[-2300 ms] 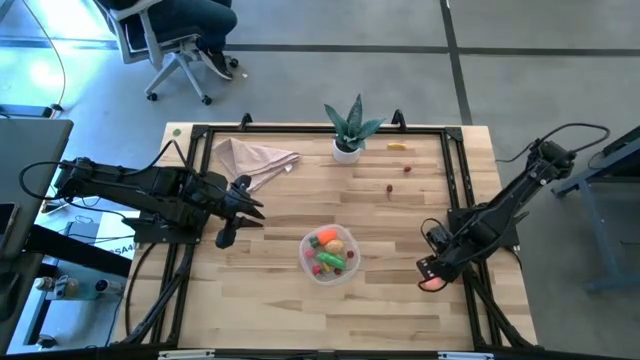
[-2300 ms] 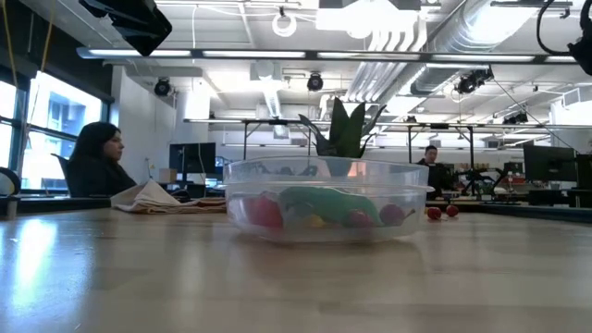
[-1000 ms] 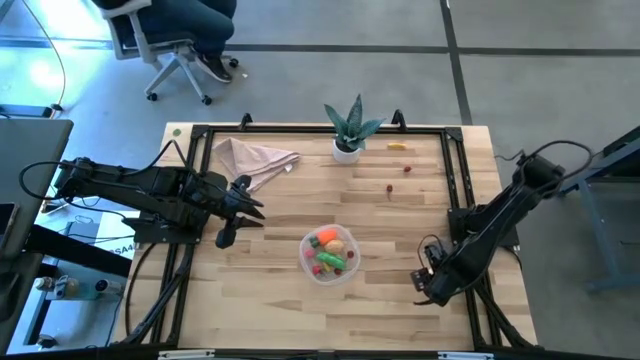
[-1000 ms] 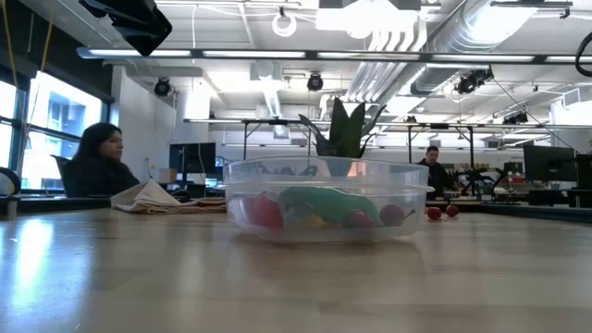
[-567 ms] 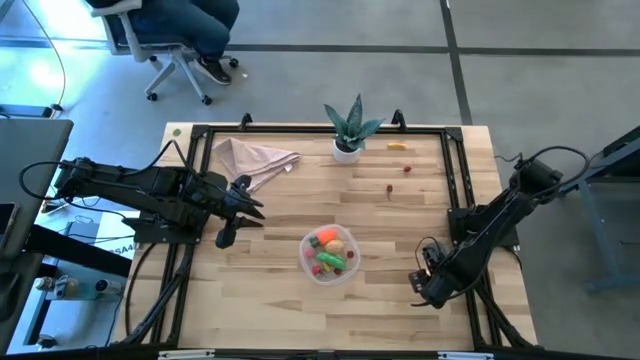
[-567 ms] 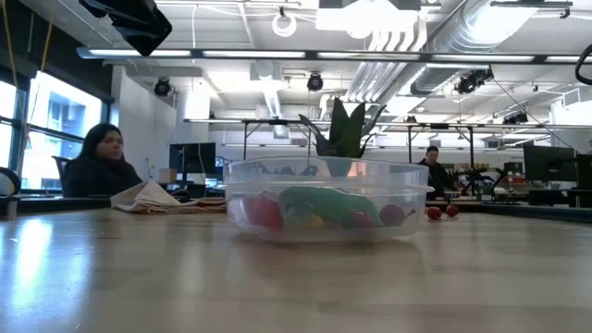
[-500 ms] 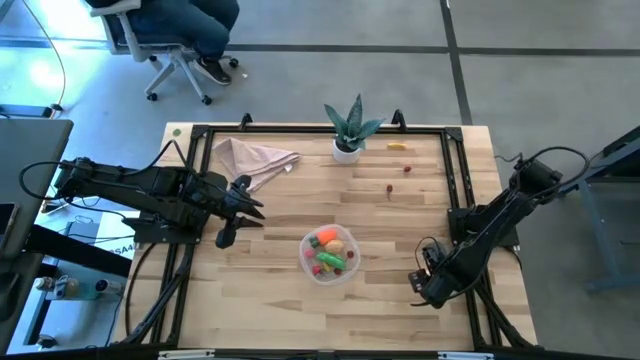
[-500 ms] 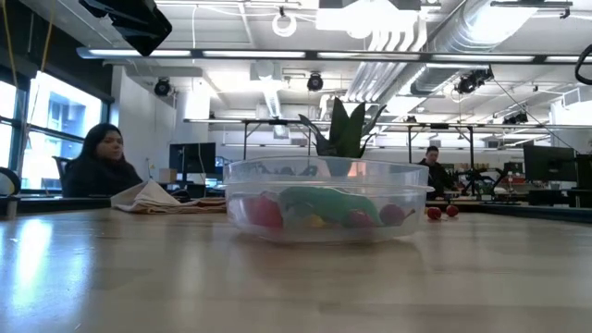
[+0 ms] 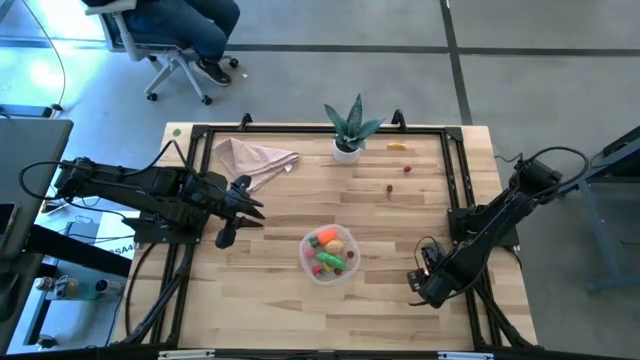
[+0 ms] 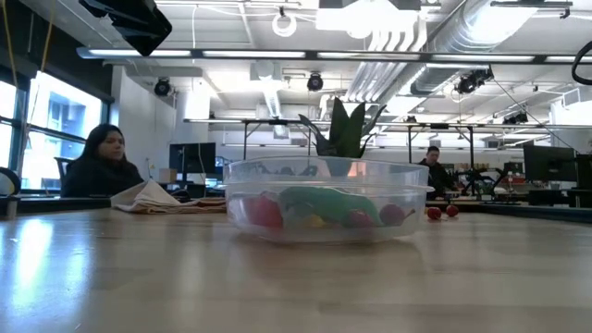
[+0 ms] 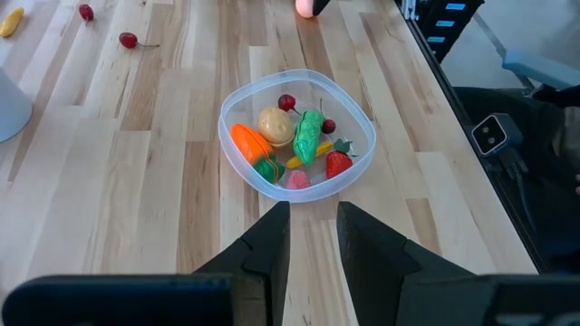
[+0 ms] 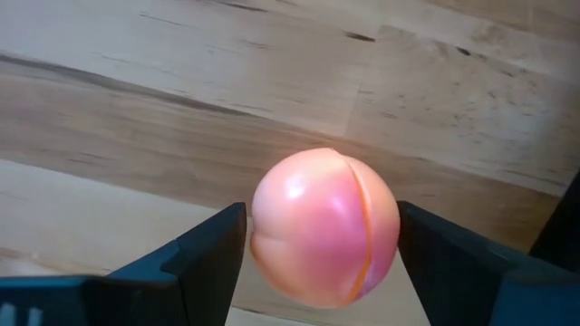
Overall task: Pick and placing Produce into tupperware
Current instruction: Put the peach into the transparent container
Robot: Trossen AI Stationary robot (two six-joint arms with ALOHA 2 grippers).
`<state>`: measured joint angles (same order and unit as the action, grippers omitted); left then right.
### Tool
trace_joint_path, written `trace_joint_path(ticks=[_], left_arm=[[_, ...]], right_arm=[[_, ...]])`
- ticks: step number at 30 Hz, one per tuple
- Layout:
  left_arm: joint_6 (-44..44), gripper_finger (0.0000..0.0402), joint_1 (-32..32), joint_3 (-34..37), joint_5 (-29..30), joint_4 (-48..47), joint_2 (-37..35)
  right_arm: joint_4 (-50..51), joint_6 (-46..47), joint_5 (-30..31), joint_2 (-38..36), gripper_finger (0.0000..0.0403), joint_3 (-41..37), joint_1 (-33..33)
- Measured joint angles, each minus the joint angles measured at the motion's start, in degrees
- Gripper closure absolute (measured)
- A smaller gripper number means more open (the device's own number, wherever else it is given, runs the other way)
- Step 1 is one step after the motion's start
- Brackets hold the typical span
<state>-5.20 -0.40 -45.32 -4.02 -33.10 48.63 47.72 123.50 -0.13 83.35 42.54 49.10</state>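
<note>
Since the earlier frames the right gripper (image 9: 424, 284) has dropped toward the table's right edge and now covers the pink peach (image 12: 324, 226) that used to show beside it. Its wrist view shows the peach on the wood, sitting between the two dark fingers (image 12: 204, 258) — they stand wide on either side, with a sliver of gap on each side, so the claw is open and around the fruit rather than squeezing it.

Over on the left side, the left gripper (image 9: 228, 236) hangs well above the table with its fingers (image 11: 267, 249) nearly together and nothing between them.

The clear tub (image 9: 329, 254) sits near the middle of the table, holding an orange carrot (image 11: 246, 142), a green cucumber (image 11: 308, 134) and small red pieces. Two cherries (image 9: 390, 187) and a yellow banana (image 9: 397, 146) lie loose toward the far edge, near the potted plant (image 9: 348, 128) — a beige napkin (image 9: 252, 158) lies further left.
</note>
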Motion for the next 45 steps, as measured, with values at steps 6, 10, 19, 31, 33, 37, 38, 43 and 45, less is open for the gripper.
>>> trace_joint_path(ticks=[6,10,19,31,33,37,38,43,45], left_arm=[[0.0,0.0318,0.0,0.0,0.0,0.0,0.0],[0.0,0.0318,0.0,0.0,0.0,0.0,0.0],[0.0,0.0318,0.0,0.0,0.0,0.0,0.0],[0.0,0.0318,0.0,0.0,0.0,0.0,0.0],[0.0,0.0318,0.0,0.0,0.0,0.0,0.0],[0.0,0.0318,0.0,0.0,0.0,0.0,0.0],[0.0,0.0318,0.0,0.0,0.0,0.0,0.0],[0.0,0.0318,0.0,0.0,0.0,0.0,0.0],[0.0,0.0318,0.0,0.0,0.0,0.0,0.0]], right_arm=[[0.2,0.1,0.5,0.1,0.0132,0.0,0.0],[0.1,0.1,0.5,1.6,0.0132,0.0,-0.1],[-0.2,-2.9,-1.5,2.9,0.0132,0.0,-1.7],[-0.2,-2.6,-3.4,2.9,0.0151,0.0,-1.7],[-0.2,-2.9,-3.4,2.9,0.0160,0.0,-1.7],[-0.2,-2.9,-3.4,2.9,0.0171,0.0,-1.7],[-0.2,-2.9,-3.4,2.9,0.0172,0.0,-1.7],[-0.2,-2.9,-3.5,2.9,0.0173,0.0,-1.7],[-0.2,-2.9,-3.6,2.9,0.0173,0.0,-1.7]])
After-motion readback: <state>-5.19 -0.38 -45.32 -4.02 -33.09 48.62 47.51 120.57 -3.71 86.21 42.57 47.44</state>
